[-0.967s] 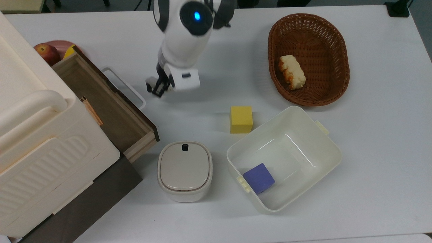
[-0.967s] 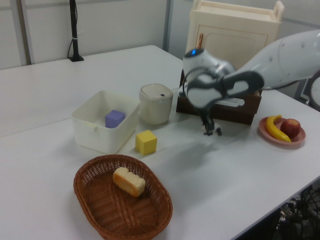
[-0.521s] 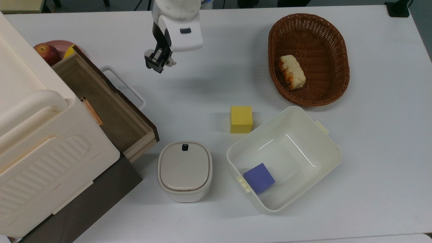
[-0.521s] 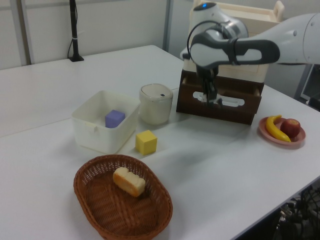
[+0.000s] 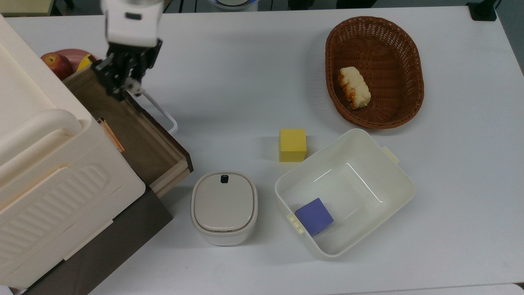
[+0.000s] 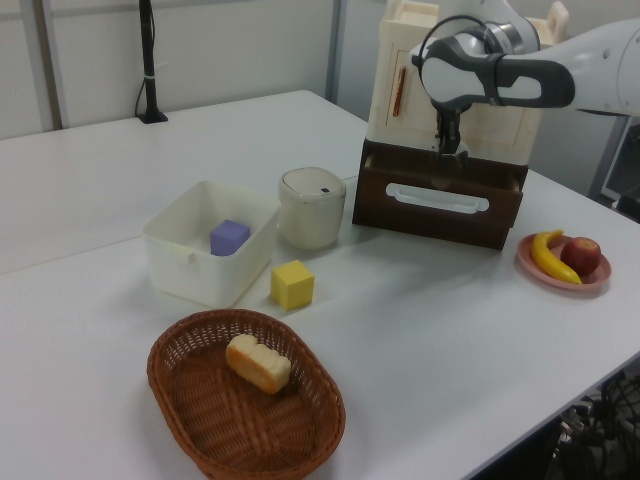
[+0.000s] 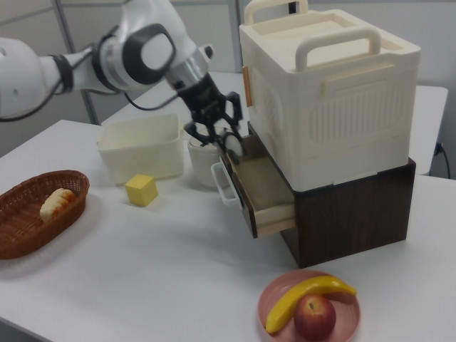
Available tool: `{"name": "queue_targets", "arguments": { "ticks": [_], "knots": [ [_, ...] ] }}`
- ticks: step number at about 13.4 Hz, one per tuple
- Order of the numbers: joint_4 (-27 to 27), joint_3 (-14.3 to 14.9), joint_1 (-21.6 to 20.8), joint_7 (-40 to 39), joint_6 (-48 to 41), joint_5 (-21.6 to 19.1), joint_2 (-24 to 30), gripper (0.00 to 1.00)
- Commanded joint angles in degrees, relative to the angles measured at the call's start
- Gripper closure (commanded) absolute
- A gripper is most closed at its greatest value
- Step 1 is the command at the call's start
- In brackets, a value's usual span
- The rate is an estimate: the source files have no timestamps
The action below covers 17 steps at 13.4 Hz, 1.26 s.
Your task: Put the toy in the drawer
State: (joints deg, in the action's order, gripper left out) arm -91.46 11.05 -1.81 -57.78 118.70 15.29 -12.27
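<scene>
In the right view, a pink plate (image 7: 350, 303) with a banana (image 7: 306, 295) and an apple (image 7: 315, 318) is set nearest, in front of the open drawer (image 7: 260, 178). Over the drawer's handle end the gripper (image 7: 217, 135) is held closed on the toy (image 5: 132, 85), seen as a small white-and-black shape between the fingers. Beyond the drawer a lidded container (image 7: 199, 165), a white tub (image 7: 139, 153) and a yellow cube (image 7: 141, 190) are seen

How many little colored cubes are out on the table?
2. The yellow cube sits on the bare table beside the white tub; the purple cube lies inside that tub. More could be hidden in the drawer or the lidded jar.
</scene>
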Motion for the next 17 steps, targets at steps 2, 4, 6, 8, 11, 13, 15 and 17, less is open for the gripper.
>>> {"name": "queue_targets", "arguments": {
  "ticks": [2,4,6,8,11,13,15,17],
  "knots": [
    [1.46,0.64,1.1,7.56,4.88,-0.62,-6.53,0.54],
    [1.37,0.64,0.93,9.34,4.88,-0.88,-6.71,0.39],
    [1.37,0.55,0.93,10.31,4.88,-1.14,-6.45,0.28],
    [1.46,0.47,0.67,10.58,4.44,-1.23,-5.75,0.28],
    [1.37,-1.28,-0.56,14.87,-2.98,-2.19,-3.03,0.25],
    [1.37,-3.83,-1.18,22.14,-11.0,-5.87,-0.31,0.0],
    [1.37,-7.77,-0.75,28.39,-18.11,-6.5,1.71,0.0],
    [1.37,-12.62,0.66,40.84,-23.49,-9.39,3.65,0.0]
  ]
}}
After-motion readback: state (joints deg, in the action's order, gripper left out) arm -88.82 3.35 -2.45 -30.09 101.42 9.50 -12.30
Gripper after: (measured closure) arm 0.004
